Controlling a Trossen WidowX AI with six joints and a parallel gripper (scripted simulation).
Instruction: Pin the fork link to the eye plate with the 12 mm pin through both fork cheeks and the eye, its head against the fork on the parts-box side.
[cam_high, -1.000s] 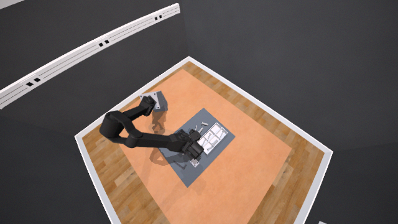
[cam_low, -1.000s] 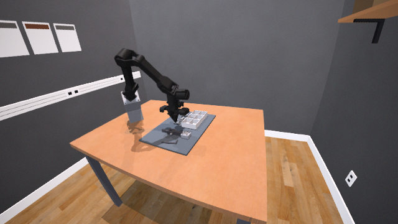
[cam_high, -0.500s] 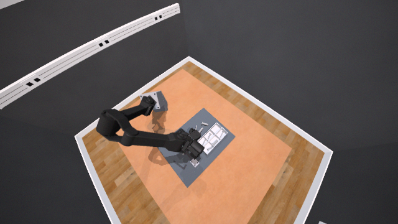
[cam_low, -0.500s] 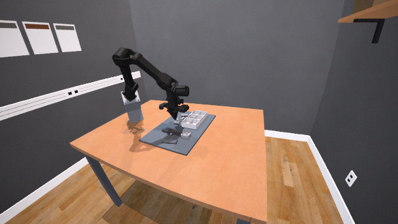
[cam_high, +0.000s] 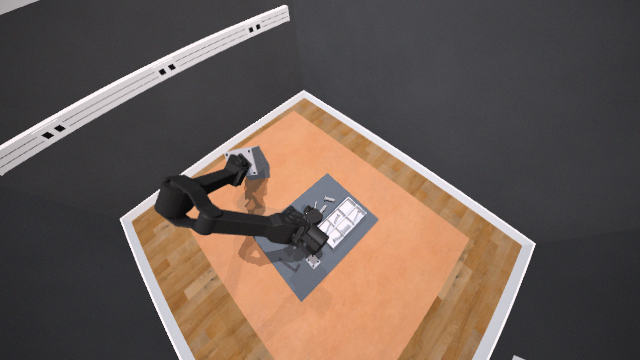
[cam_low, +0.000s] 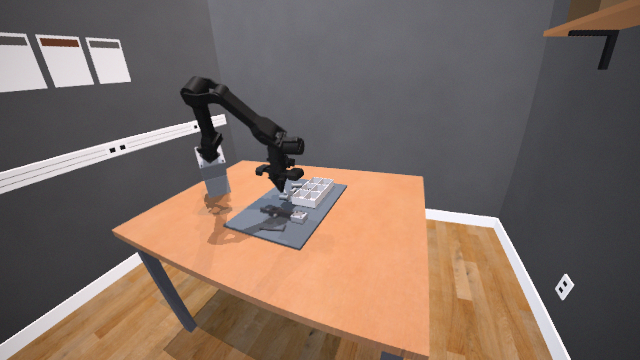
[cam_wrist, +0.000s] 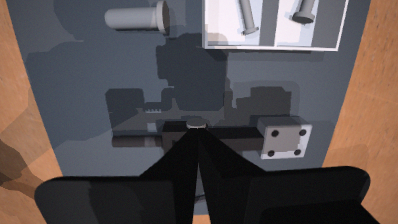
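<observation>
My gripper (cam_wrist: 197, 134) (cam_high: 315, 235) is shut and empty; it hangs above the grey mat over the fork joint. In the wrist view the dark fork link (cam_wrist: 150, 137) lies flat and runs to the light grey eye plate (cam_wrist: 285, 143), which has several dark holes. A small round pin head (cam_wrist: 196, 121) shows just past my fingertips, on the fork's side facing the parts box (cam_wrist: 274, 24). I cannot tell how deep the pin sits. In the exterior view my gripper (cam_low: 281, 187) is above the link (cam_low: 274, 211) and the plate (cam_low: 300, 216).
A thick loose pin (cam_wrist: 136, 18) lies on the mat left of the white parts box (cam_high: 342, 221), which holds more pins. The arm's grey base block (cam_low: 216, 175) stands at the table's far left edge.
</observation>
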